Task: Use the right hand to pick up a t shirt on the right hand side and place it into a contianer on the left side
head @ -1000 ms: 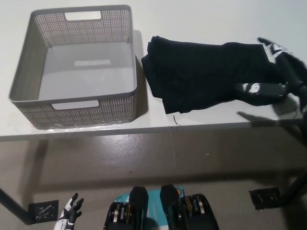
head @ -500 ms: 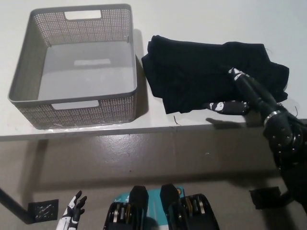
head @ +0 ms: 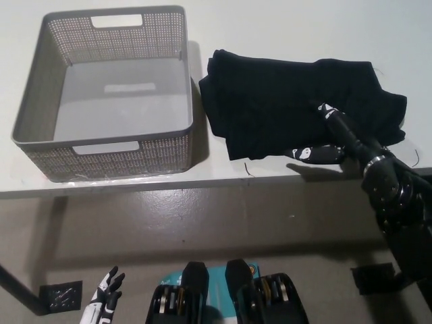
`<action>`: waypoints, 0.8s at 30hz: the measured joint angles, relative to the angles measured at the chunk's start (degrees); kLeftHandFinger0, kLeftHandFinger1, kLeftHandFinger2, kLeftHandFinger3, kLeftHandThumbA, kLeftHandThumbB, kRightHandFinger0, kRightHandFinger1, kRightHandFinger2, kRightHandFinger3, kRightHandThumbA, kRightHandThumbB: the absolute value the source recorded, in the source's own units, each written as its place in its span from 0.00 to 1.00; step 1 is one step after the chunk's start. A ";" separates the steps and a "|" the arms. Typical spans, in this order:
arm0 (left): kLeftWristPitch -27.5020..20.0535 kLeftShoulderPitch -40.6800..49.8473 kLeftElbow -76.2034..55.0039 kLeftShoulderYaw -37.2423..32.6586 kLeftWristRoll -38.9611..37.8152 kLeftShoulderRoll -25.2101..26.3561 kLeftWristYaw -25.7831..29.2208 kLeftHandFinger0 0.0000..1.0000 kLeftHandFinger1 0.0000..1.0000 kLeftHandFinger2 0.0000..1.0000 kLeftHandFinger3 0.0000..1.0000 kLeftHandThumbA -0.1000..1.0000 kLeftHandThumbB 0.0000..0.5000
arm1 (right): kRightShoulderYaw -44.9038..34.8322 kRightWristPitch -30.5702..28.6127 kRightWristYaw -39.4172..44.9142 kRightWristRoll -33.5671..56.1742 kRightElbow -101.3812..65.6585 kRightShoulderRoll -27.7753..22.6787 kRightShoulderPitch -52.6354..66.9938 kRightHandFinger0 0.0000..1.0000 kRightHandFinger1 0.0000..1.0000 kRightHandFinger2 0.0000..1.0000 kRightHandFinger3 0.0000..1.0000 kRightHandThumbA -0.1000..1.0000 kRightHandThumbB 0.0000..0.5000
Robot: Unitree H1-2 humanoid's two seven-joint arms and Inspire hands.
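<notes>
While reaching: right hand [head: 337,138] fingers spread over t shirt [head: 290,101], nothing gripped | next: clamp the fabric | basket [head: 40,88] waits | left hand [head: 101,307] open, low.

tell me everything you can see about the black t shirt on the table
The black t shirt is soft, matte fabric, folded into a rumpled stack lying flat on the white table, right of the grey basket without clearly touching it. A loose thread trails off its front edge. The right hand reaches over its front right part, fingers spread on the cloth.
</notes>
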 measured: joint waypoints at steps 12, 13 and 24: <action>0.00 -0.16 -0.10 0.04 0.01 0.08 -0.06 1.00 0.99 0.96 1.00 0.99 0.54 | 0.34 -6.48 -2.00 0.41 9.43 -0.49 -3.76 1.00 1.00 1.00 1.00 1.00 0.98; 0.00 -0.20 -0.10 0.03 0.02 0.08 -0.05 1.00 0.99 0.96 1.00 0.99 0.55 | 0.34 -6.88 -2.11 0.41 9.85 -0.56 -4.01 1.00 1.00 1.00 1.00 1.00 0.99; -0.01 -0.48 -0.12 0.32 -0.08 0.10 -0.09 1.00 0.98 0.97 1.00 1.00 0.55 | 1.92 -12.38 -4.05 0.00 17.68 -0.85 -7.79 1.00 1.00 1.00 1.00 1.00 1.00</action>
